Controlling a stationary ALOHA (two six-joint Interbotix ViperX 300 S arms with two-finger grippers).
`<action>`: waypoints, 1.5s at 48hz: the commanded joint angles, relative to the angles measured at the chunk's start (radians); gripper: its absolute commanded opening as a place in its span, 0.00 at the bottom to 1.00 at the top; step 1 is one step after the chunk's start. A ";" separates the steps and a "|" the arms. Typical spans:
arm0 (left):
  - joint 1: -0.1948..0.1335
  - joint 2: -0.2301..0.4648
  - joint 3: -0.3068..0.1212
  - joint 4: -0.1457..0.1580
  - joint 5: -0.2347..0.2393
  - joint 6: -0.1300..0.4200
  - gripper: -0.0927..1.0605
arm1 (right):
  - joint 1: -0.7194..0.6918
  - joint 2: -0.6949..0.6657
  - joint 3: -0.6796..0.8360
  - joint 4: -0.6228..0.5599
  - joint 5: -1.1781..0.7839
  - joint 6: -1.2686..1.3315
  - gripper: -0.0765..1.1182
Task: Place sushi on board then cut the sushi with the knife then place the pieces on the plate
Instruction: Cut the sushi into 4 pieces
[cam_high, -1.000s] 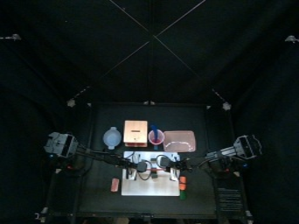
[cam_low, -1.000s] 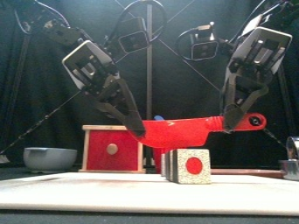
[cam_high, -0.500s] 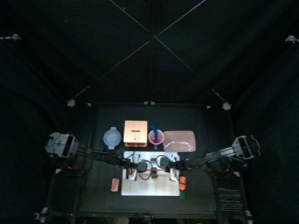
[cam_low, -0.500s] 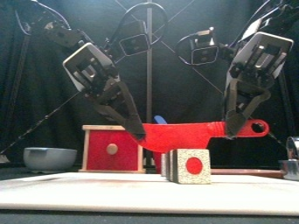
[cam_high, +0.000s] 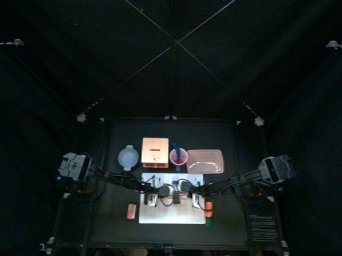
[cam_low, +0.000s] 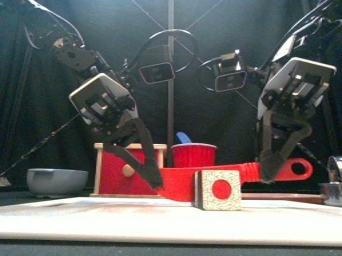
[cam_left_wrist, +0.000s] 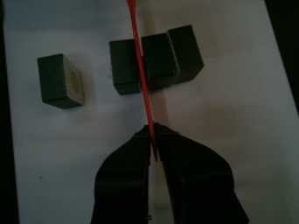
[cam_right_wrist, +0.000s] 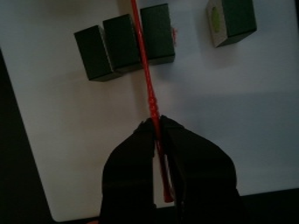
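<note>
Currently we see both arms meeting over the white cutting board (cam_low: 120, 218), and together they hold one red toy knife (cam_low: 187, 181) level across it. The left gripper (cam_left_wrist: 152, 131) has its jaws pressed together on the thin tip end of the blade. The right gripper (cam_right_wrist: 156, 122) has its jaws pressed together on the handle end, which shows a round hole in the front view.

The sushi roll (cam_left_wrist: 163, 57) lies on the board under the knife. It shows as three dark green blocks side by side, touching each other. From above the blade is only a thin red line, and it runs along the seam between one end block and the other two. In the front view the lower edge of the blade is below the top of the roll. The end face there is white and speckled, with a round red centre.

One loose piece (cam_left_wrist: 61, 80) lies on the board apart from the roll, on the side of that end block.

Behind the board stand the wooden box (cam_low: 110, 172), the red cup (cam_low: 197, 155) and the pink tray (cam_high: 205, 158).
</note>
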 joint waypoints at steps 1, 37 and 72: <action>-0.008 -0.009 -0.003 -0.002 0.006 0.003 0.52 | -0.008 -0.018 0.003 -0.002 0.011 0.006 0.40; 0.020 -0.060 -0.008 0.054 0.014 0.005 0.52 | -0.060 -0.060 -0.023 -0.049 0.026 0.000 0.40; -0.086 -0.112 -0.017 0.038 0.028 0.000 0.52 | 0.043 -0.160 -0.032 0.000 0.075 0.006 0.40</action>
